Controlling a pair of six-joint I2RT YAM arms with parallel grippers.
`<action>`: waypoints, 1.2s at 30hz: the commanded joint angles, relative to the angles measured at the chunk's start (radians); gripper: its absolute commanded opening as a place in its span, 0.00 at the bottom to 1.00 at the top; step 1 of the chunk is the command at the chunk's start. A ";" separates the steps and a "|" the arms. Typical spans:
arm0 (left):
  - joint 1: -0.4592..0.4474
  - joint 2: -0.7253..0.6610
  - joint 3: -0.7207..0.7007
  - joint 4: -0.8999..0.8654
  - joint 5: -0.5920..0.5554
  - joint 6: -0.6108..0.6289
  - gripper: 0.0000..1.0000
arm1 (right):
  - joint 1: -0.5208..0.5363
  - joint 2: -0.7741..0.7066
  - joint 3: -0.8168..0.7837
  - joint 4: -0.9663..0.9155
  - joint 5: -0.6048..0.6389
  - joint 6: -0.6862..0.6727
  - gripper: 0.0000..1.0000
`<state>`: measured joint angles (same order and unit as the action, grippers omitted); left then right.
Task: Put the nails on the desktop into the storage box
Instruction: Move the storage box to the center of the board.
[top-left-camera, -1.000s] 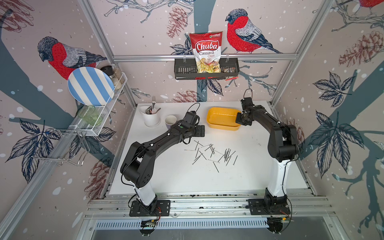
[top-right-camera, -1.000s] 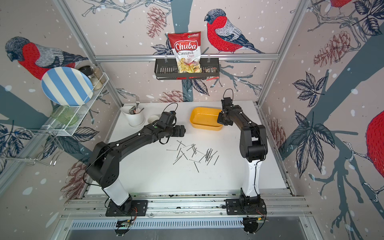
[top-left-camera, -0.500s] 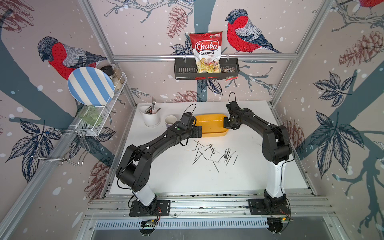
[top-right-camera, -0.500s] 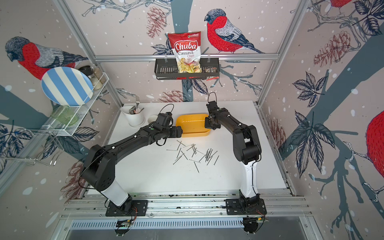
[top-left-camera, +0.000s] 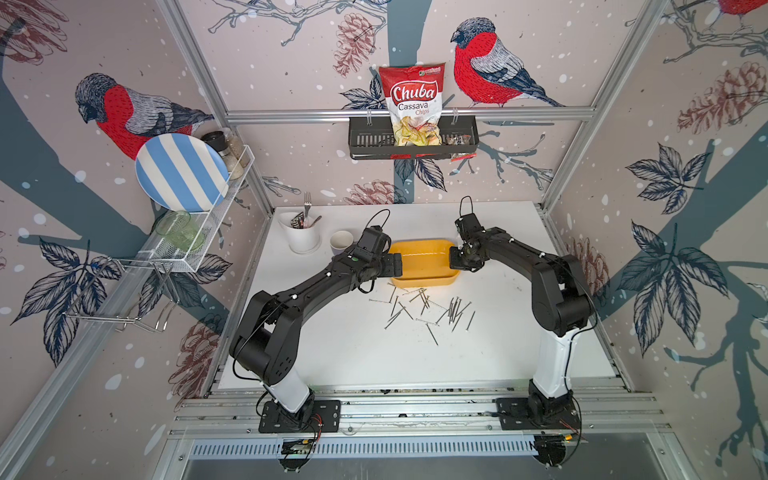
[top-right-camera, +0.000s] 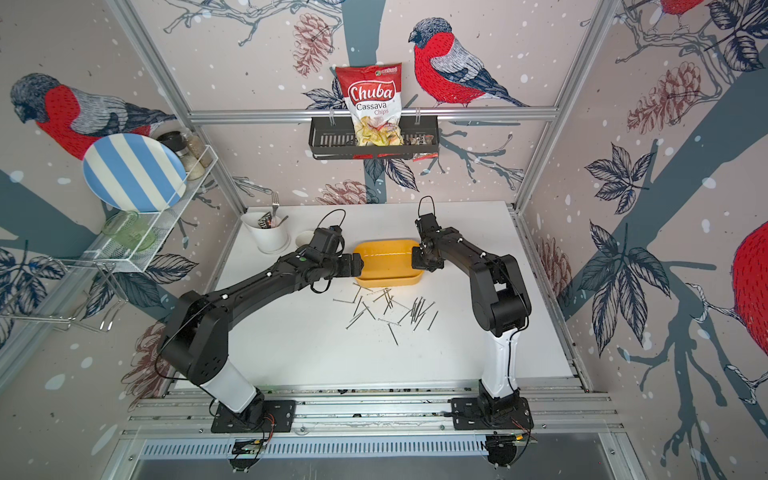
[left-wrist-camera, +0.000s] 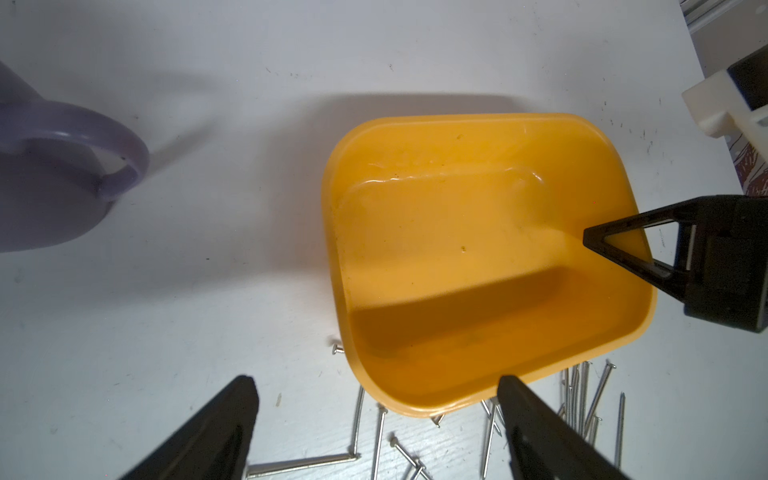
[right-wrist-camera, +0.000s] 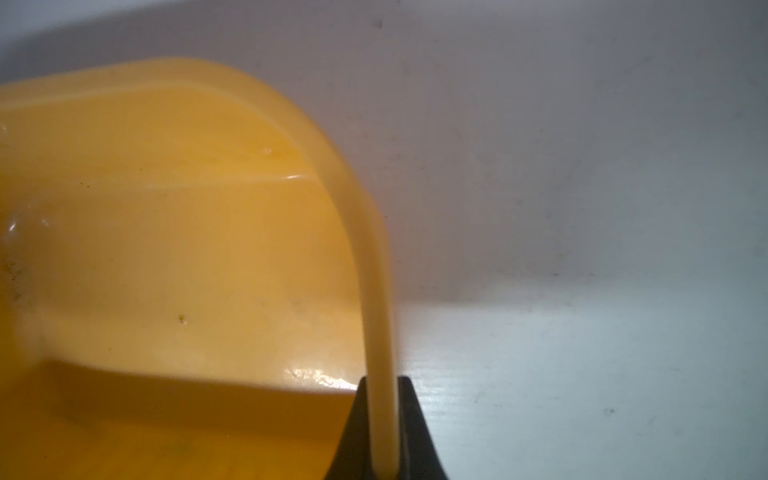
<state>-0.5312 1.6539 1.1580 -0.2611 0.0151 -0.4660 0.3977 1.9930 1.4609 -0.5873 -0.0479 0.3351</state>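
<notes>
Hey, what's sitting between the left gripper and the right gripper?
The yellow storage box, empty, fills that gap. The right gripper pinches its rim; the left gripper stands open by the opposite end. Both top views show it.

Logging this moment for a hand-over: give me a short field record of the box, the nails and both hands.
storage box: yellow, mouth up, empty
nails: scattered loose on the desktop along the box's near side, none inside
right hand: shut on the rim at one short end of the box
left hand: open at the opposite end, holding nothing
task state: no nail in the box yet
</notes>
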 joint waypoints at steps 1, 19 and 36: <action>0.004 -0.008 -0.007 0.025 -0.004 0.001 0.92 | -0.004 -0.010 -0.019 0.023 0.018 -0.016 0.02; 0.009 -0.008 -0.008 0.007 0.006 0.023 0.92 | -0.039 0.036 0.019 0.048 0.022 -0.008 0.05; 0.014 0.027 0.021 0.020 0.051 0.031 0.92 | -0.028 -0.124 0.054 -0.051 0.028 0.001 0.54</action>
<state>-0.5201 1.6760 1.1641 -0.2581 0.0502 -0.4599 0.3645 1.9045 1.5208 -0.5705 -0.0334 0.3210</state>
